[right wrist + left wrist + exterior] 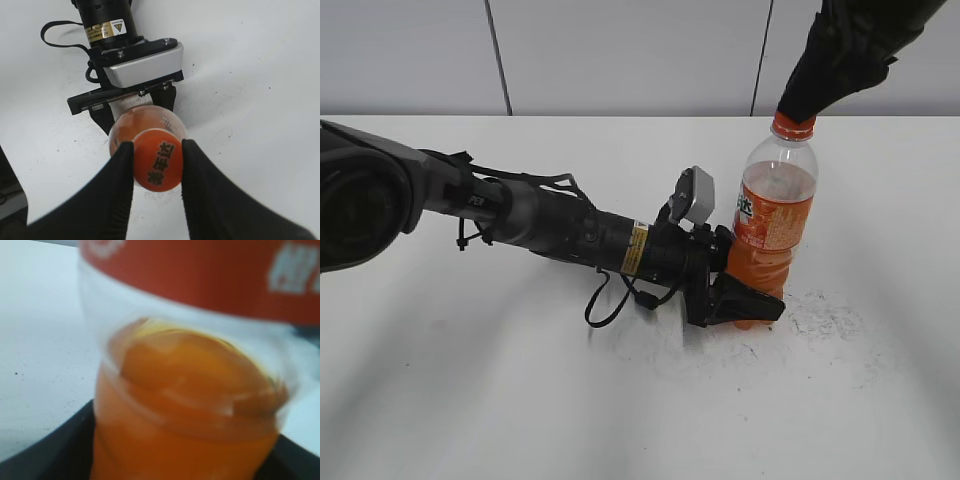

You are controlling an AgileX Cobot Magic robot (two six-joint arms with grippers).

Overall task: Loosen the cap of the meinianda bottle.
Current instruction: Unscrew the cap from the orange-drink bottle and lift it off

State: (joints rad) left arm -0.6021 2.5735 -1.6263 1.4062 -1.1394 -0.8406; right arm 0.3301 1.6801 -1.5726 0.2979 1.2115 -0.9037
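The meinianda bottle (772, 215) stands upright on the white table, filled with orange drink, with an orange label. My left gripper (745, 300) is shut on its ribbed lower body; the left wrist view shows the bottle (190, 405) pressed close between the black fingers. My right gripper (800, 105) comes down from the top right and is shut on the orange cap (157, 160), one black finger on each side. The cap (793, 125) is mostly visible in the exterior view. Black characters show on the cap's top.
The white table (520, 400) has grey scuff marks (820, 320) around the bottle's base. A black cable loop (610, 300) hangs under the left arm. A grey wall panel stands behind the table.
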